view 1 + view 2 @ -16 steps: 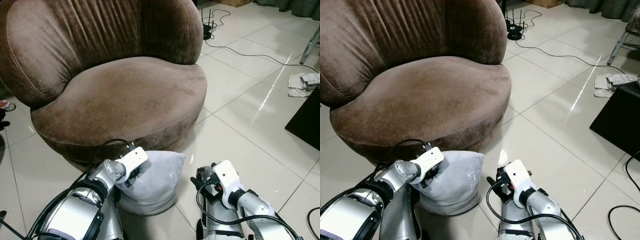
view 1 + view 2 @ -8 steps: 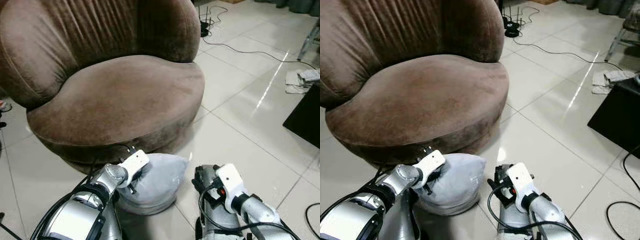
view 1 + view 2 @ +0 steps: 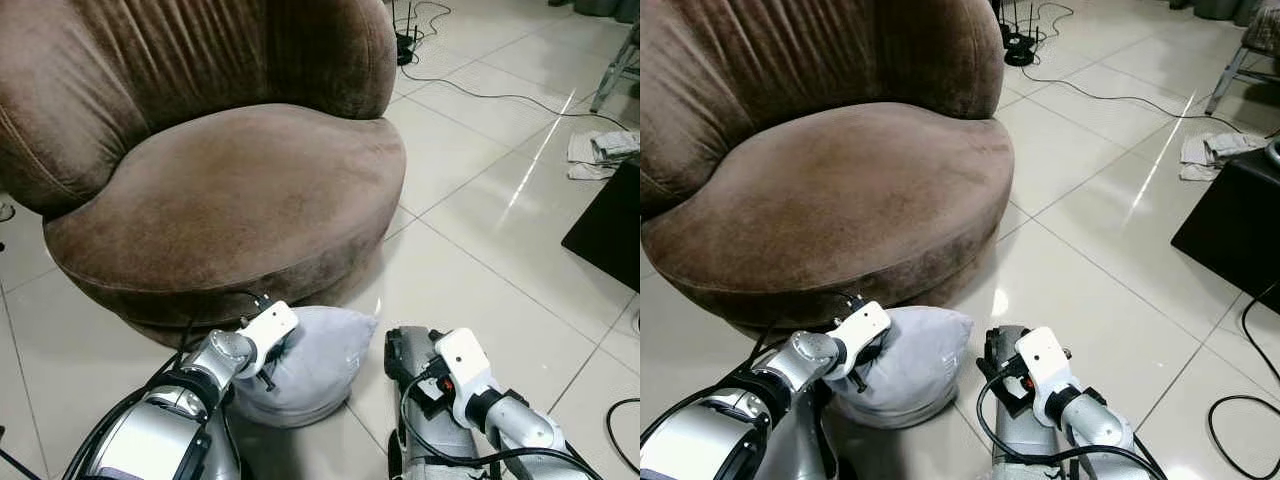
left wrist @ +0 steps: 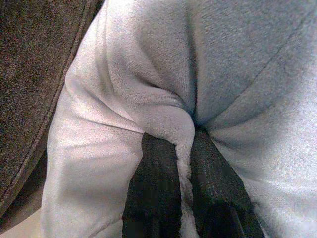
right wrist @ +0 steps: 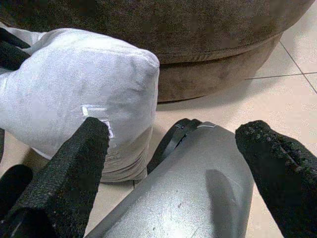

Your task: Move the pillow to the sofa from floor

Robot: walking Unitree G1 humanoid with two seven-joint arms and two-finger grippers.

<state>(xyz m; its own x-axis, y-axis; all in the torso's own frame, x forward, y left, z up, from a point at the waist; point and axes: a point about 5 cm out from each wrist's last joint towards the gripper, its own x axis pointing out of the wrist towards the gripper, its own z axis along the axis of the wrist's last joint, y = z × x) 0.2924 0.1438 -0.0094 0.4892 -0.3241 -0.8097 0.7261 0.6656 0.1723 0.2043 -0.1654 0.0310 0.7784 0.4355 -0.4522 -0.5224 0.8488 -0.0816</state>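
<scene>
Glossy cream floor tiles [image 3: 470,220] with thin grout lines run under a big round sofa [image 3: 230,190] of brown velvety fabric, its backrest pleated in vertical folds and its seat a smooth, bulging dome. At the foot of the sofa's front edge sits the pillow [image 3: 315,360], a soft pale-grey fleece cushion, plump and creased, resting on the floor and touching the sofa base.

The left claw [image 4: 184,198] is clenched on a pinched fold of the pillow's plush cover; its two black fingers [image 4: 153,193] squeeze the ridge of fabric between them. To the right of the pillow, the right claw [image 5: 178,168] hangs near the floor with its rough black fingertips [image 5: 74,173] spread wide apart, grasping nothing, just beside the pillow's corner.

Farther right, black cables [image 3: 480,95] snake across the tiles, crumpled cloths [image 3: 600,155] lie near the floor's far edge, and a flat black box [image 3: 610,235] stands at the right.
</scene>
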